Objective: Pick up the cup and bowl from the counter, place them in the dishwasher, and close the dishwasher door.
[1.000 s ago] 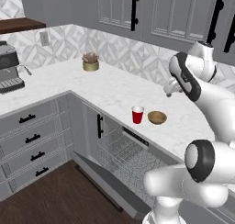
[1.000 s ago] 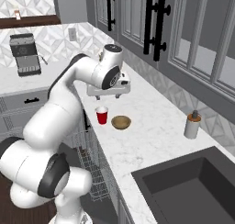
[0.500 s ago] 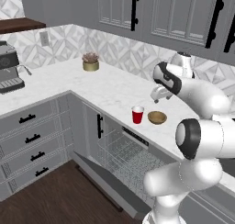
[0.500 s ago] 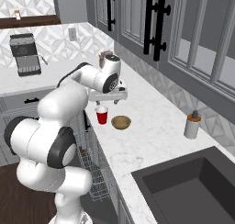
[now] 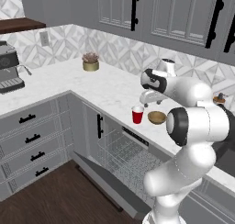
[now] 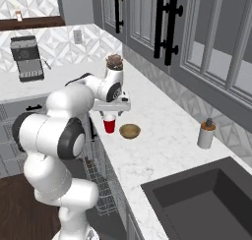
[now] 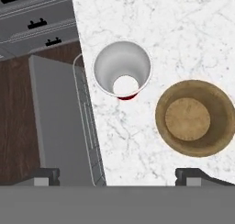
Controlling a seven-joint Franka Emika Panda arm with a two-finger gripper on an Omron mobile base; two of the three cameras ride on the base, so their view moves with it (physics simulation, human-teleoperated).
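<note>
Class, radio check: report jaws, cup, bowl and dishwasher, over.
Gripper above the cup, jaws open, empty. Cup upright on counter, bowl beside it, apart. Dishwasher door down, rack out. Nothing in the way.

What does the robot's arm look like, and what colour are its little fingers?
The arm is smooth, glossy white, built from rounded, chunky segments with dark grey round caps at the joints. Its hand is a flat white block carrying the gripper, which has two small dark grey, boxy fingertips. No cables or markings are visible.

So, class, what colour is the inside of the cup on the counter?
White inside, red outside; the cup shows this best in the hand view, looking straight down into it.
</note>
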